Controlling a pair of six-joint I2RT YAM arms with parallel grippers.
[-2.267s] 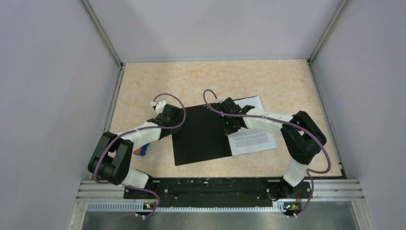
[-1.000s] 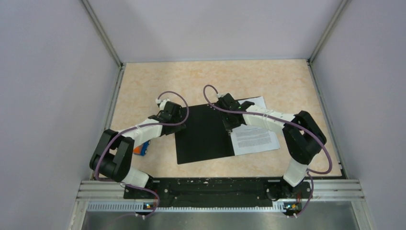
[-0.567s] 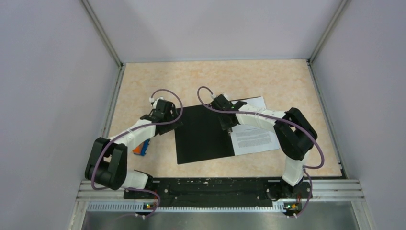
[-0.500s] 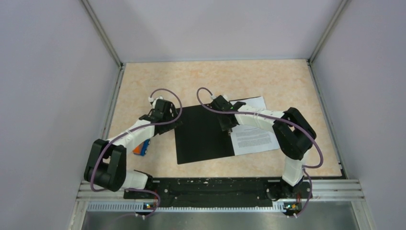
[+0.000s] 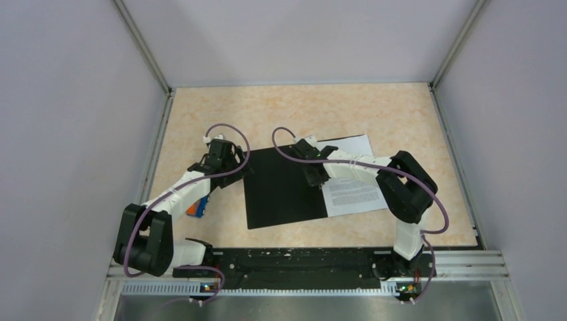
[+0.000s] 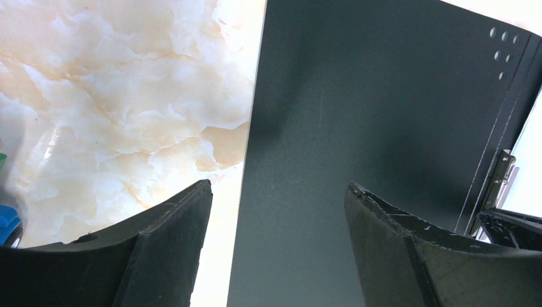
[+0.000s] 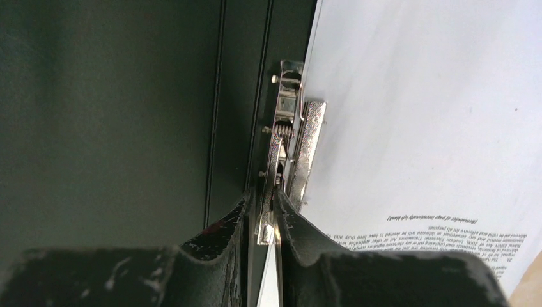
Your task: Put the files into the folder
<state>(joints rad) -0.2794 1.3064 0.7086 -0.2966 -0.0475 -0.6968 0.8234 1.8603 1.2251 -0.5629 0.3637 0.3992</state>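
Nearest us, just past the left arm's base, the small orange-and-blue object [image 5: 196, 208] lies on the marble-patterned table [image 5: 220, 114], apart from the folder's left edge. The folder [image 5: 284, 190] lies open and flat with its black inside up. Its near edge slants and sits well back from the table's near rail, leaving a strip of open table between them. The files [image 5: 354, 190] lie to the right of the spine, their right and near edges white against the table. We cannot tell how far the cover reaches beneath them.

At mid-depth both grippers are at the folder. The left gripper [image 6: 278, 188] stands wide apart and low over the folder's left edge, one finger above the table and the other above the black cover, holding nothing. The right gripper [image 7: 263, 201] is pinched together on the metal clip [image 7: 287, 121] at the spine, with one finger on the black side and the other on the paper side. The sheets' left edge lies just beside the clip.

Farther off, the files' far corner reaches a little beyond the folder's far edge. Past it, open table runs to the back wall [image 5: 301, 40] and out to both sides.
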